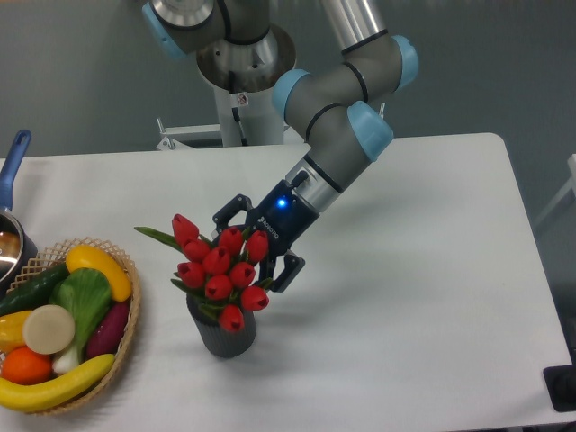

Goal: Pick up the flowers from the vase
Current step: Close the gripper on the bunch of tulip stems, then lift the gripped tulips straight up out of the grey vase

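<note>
The flowers [217, 263], a bunch of red tulip buds with green leaves, stand in the small dark grey ribbed vase [225, 338] on the white table, left of centre. My gripper [247, 252] reaches in from the upper right at the height of the buds. Its jaws are spread wide, with one finger [230, 211] behind the bunch at the upper left and the other finger [287, 270] at its lower right. The buds on the right side of the bunch lie between the fingers. The stems are hidden inside the vase.
A woven wicker basket [133, 301] of colourful fake fruit and vegetables sits at the front left edge. A pot with a blue handle [14, 157] stands at the far left. The arm's base [243, 90] stands behind the table.
</note>
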You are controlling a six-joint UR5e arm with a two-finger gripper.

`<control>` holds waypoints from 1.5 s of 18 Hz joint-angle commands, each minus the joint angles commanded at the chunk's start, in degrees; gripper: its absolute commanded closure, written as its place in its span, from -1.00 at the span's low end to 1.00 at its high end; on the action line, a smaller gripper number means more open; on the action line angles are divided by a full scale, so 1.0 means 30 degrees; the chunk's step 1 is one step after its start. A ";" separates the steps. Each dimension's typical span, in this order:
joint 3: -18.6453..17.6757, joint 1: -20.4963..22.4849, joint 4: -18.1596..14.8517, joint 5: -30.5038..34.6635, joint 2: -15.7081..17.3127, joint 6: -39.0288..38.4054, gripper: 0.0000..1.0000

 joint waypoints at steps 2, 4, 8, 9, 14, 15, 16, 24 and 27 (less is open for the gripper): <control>0.0058 -0.0029 0.0000 0.0000 -0.0029 0.0000 -1.00; 0.0233 -0.0029 0.0000 -0.0029 -0.0146 0.0000 -0.99; 0.0497 -0.0176 0.0000 -0.0029 -0.0322 -0.0029 -0.41; 0.0527 -0.0176 0.0000 -0.0029 -0.0351 -0.0029 -0.33; 0.0527 -0.0176 0.0000 -0.0029 -0.0352 -0.0059 0.06; 0.0527 -0.0176 0.0000 -0.0029 -0.0352 -0.0059 0.08; 0.0527 -0.0176 0.0000 -0.0029 -0.0352 -0.0059 0.13; 0.1170 -0.0146 0.0000 -0.0029 -0.0352 -0.1664 0.29; 0.1318 -0.0146 0.0000 0.0000 -0.0264 -0.2051 0.29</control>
